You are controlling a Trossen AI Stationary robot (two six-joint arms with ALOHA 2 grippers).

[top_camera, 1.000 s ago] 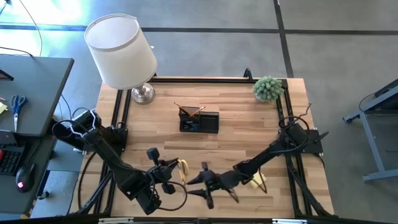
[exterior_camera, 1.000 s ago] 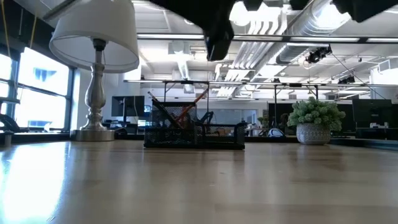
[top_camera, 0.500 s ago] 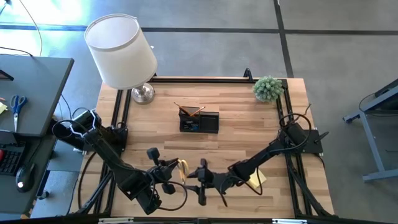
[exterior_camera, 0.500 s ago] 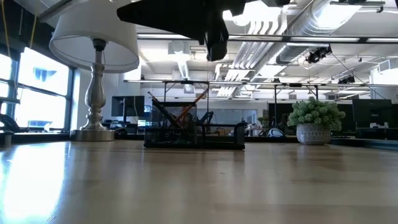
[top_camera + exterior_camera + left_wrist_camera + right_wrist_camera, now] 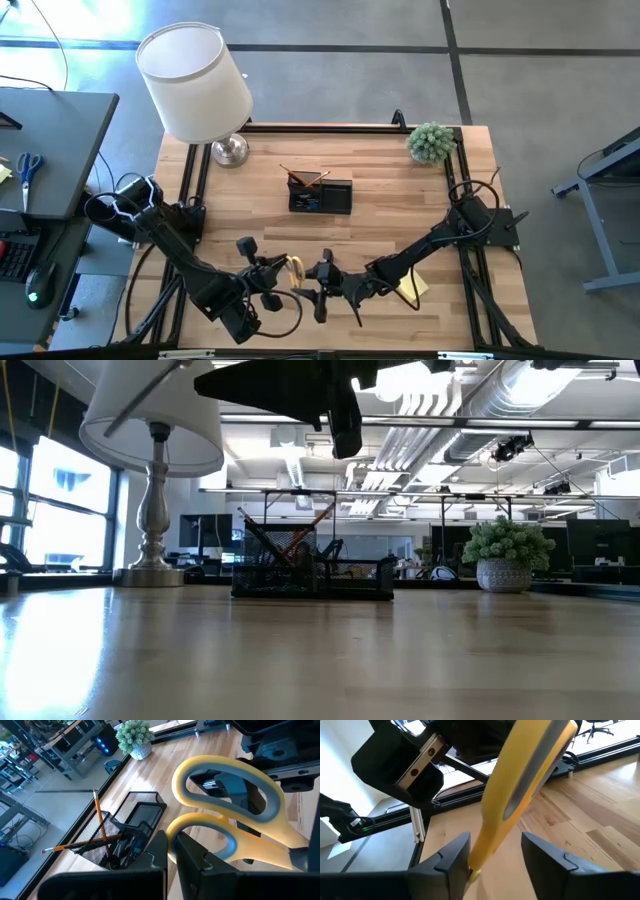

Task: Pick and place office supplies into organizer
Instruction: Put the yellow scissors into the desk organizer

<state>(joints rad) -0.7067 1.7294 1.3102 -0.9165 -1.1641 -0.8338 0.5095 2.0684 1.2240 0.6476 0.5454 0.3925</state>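
The yellow-handled scissors (image 5: 294,267) are up in the air near the table's near edge, between the two grippers. My left gripper (image 5: 280,272) is shut on them; its wrist view shows both handle loops (image 5: 230,805) close up. My right gripper (image 5: 318,290) is open, just to the right of the scissors, with a finger on either side of the yellow handle (image 5: 520,775). The black organizer (image 5: 320,195) stands at mid-table with pencils (image 5: 97,827) sticking out of it. A yellow sticky-note pad (image 5: 412,287) lies flat under the right arm. My left gripper pinches the rim of one handle loop (image 5: 175,832) between its two fingers. The scissors are lifted clear of the table, and their loops stand out beyond the fingertips. My right gripper has its fingers (image 5: 451,856) around the handle; I cannot tell whether they touch it.
A white-shaded lamp (image 5: 195,80) stands at the far left corner and a small potted plant (image 5: 432,142) at the far right corner. Bare wood (image 5: 390,215) lies between the organizer and the grippers. Blue-handled scissors (image 5: 28,165) lie on a side desk off the table.
My right gripper has moved mainly toward the table's far side, up to the left gripper, until its open fingers stand around the scissors' handle. The left gripper and the scissors have kept still.
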